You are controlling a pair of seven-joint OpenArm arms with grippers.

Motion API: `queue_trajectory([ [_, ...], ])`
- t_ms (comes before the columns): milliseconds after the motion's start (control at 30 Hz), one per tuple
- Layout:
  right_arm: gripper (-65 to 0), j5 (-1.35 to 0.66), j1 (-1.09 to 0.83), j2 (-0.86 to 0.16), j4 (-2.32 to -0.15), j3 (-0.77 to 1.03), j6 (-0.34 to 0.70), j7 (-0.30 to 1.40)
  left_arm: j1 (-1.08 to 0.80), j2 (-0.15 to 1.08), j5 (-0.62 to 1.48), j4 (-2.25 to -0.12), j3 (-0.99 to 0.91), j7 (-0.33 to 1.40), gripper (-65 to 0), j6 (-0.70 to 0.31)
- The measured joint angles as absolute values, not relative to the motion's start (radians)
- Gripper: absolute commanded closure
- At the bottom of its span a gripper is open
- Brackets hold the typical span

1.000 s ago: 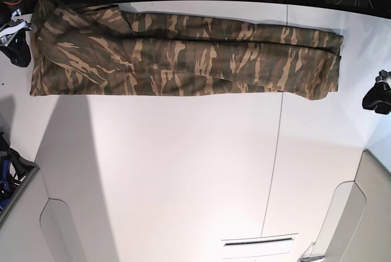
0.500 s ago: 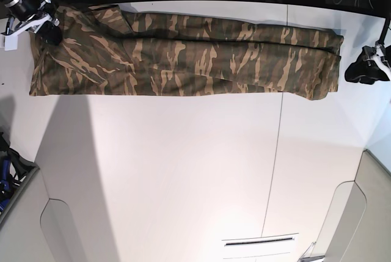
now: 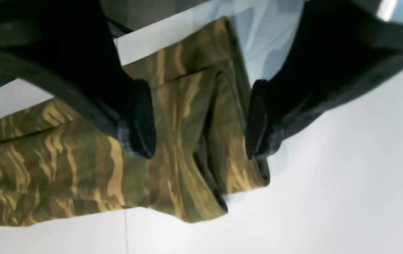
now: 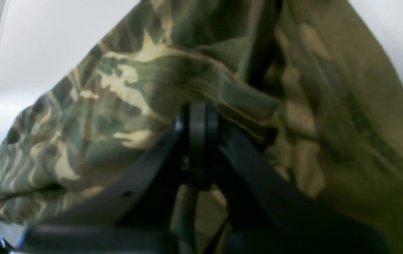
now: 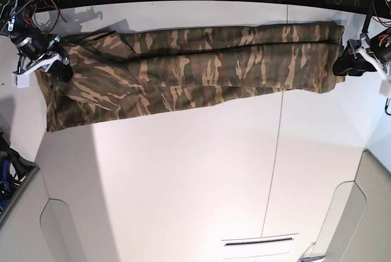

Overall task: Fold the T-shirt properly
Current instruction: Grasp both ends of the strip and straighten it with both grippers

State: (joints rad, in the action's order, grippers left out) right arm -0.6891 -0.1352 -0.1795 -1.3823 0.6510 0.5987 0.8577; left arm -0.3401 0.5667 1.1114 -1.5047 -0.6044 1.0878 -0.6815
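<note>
T-shirt (image 3: 173, 141) fills the left wrist view: the left gripper (image 3: 201, 120) is spread wide open, a pad on either side of the folded end, nothing pinched yet. Over to the right wrist view, and the right gripper (image 4: 197, 130) has clamped shut on a ridge of cloth (image 4: 159, 84). Base view now: both arms have swung in from the table's (image 5: 183, 170) edges, and the band has shifted at its left end, so the next fold looks imminent.
</note>
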Motion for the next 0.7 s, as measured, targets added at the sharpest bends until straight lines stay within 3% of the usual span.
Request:
queue_trajectory([
  [700,0.0,-0.710,-0.117,-0.180,-1.380,0.650,0.590,0.868,-0.371,0.540,1.065,-1.386,-0.601,1.013,-43.3,-0.682],
])
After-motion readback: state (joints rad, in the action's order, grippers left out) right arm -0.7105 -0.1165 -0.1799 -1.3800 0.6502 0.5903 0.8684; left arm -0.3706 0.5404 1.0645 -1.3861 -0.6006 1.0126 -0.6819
